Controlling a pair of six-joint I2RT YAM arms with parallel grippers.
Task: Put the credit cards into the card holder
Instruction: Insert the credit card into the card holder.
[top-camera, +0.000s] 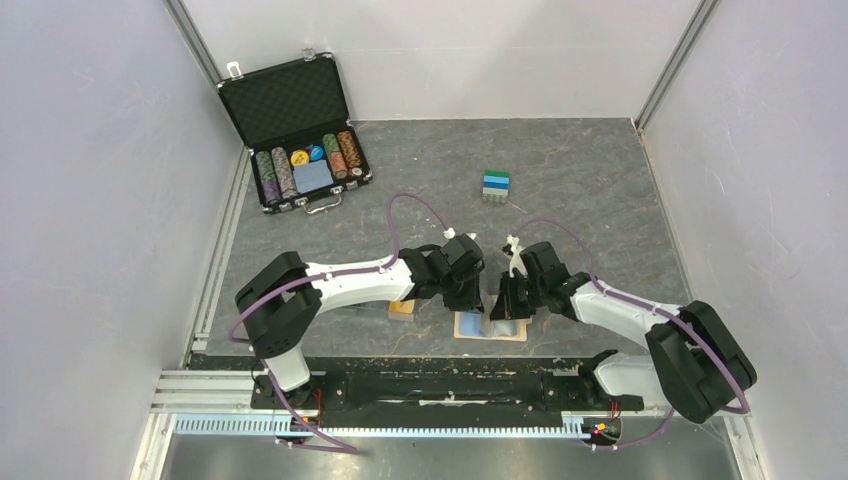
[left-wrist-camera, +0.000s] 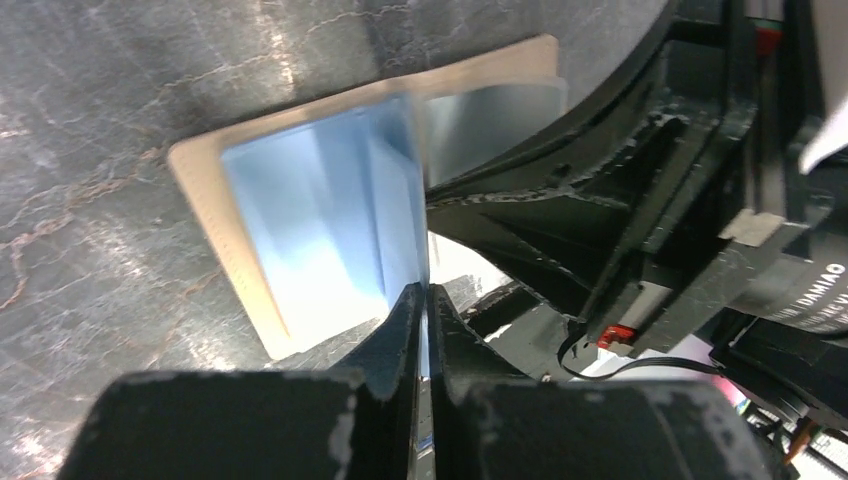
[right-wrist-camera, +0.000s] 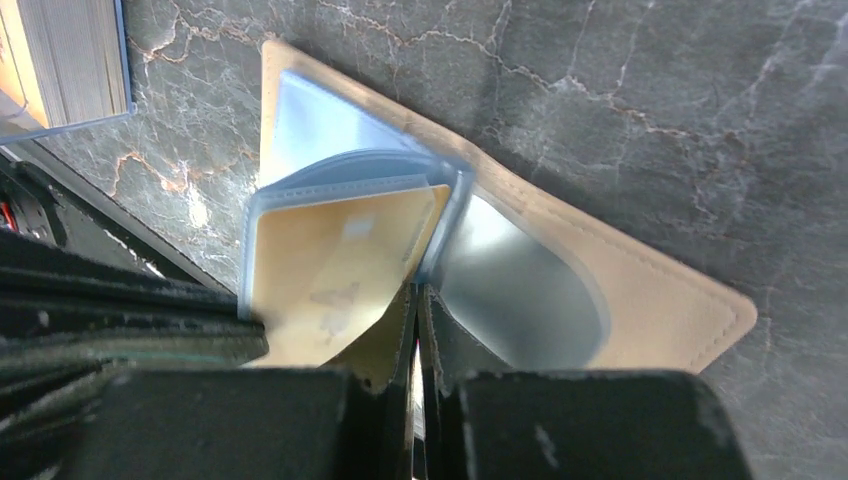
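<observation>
Holder (top-camera: 490, 327) lies open at the desk's (top-camera: 560, 180) 6 o'clock. A gold card (right-wrist-camera: 335, 270) is already sleeved. Left jaws are pinched on a blue sheet (left-wrist-camera: 395, 200), card or sleeve unclear. Right jaws are closed, grip unclear. Task is judged midway.

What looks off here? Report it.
Nothing spilled or damaged. Only the clear sleeves of the card holder stand lifted and bowed, pinched by the left gripper and the right gripper.
</observation>
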